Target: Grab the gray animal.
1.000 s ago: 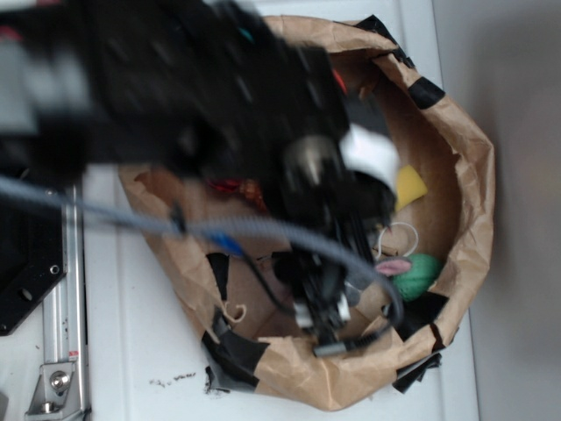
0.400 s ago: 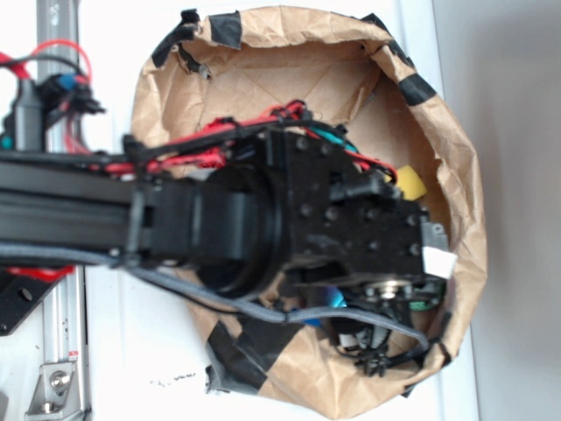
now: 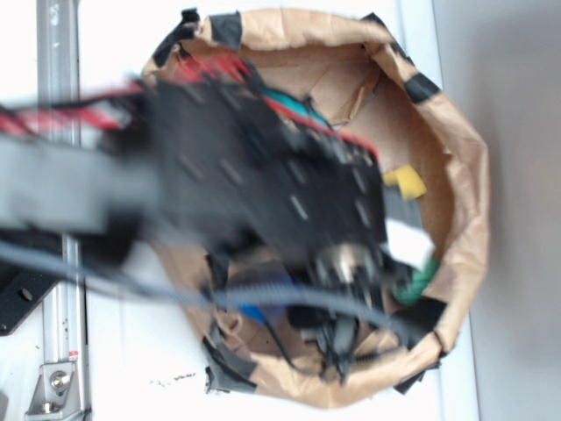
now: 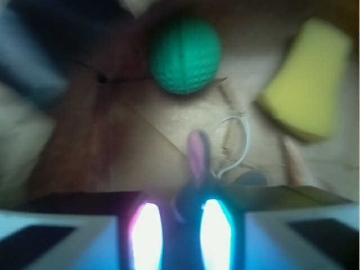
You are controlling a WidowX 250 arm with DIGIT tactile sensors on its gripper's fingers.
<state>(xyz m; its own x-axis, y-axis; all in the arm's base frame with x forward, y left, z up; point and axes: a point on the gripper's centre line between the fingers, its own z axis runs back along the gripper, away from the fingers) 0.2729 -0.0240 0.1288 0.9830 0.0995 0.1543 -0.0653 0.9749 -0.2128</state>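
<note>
A brown paper bag (image 3: 456, 175), its rolled rim patched with black tape, is standing on the white table (image 3: 131, 351) toward the table's right edge. Inside it, the wrist view is showing a green knitted ball (image 4: 184, 54) lying at the top of the frame and a yellow block (image 4: 306, 79) lying to the upper right; a thin white loop (image 4: 236, 140) is resting on the bag floor between them and the fingers. In the exterior view only slivers of the ball (image 3: 419, 279) and the block (image 3: 405, 181) are showing at the bag's right wall.

The robot arm (image 3: 263, 184) is reaching into the bag and covering most of its interior; both views are blurring with motion, so fine detail is hard to make out. The gripper (image 4: 176, 230) is cut off by the bottom edge of the wrist view, and its fingers (image 4: 147, 236) are appearing as two bright glaring strips.

The gray animal (image 4: 197, 185) is sitting in the narrow gap between the two fingers, which are standing close on either side of it; whether they are pressing on it cannot be told. Its body is mostly hidden in shadow. Its long ear (image 4: 197, 154), pink inside, is pointing up the frame, away from the gripper toward the ball, with its long axis running along that line. The animal is hidden in the exterior view.
</note>
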